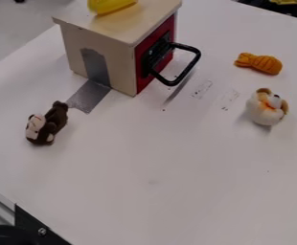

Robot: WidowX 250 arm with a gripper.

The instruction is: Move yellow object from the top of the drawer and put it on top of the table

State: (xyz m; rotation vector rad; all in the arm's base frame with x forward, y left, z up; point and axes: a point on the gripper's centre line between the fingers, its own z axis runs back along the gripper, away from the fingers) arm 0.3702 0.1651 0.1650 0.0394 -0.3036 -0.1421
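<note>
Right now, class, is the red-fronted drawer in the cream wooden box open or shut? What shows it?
Shut. The red drawer front sits flush with the box's edges; the black looped handle juts out.

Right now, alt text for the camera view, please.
A yellow object sits on top of a small cream drawer box with a red front and black handle, taped to a white table. A brown-and-white plush lies left of it; an orange toy and a white-and-tan plush lie right.
</note>
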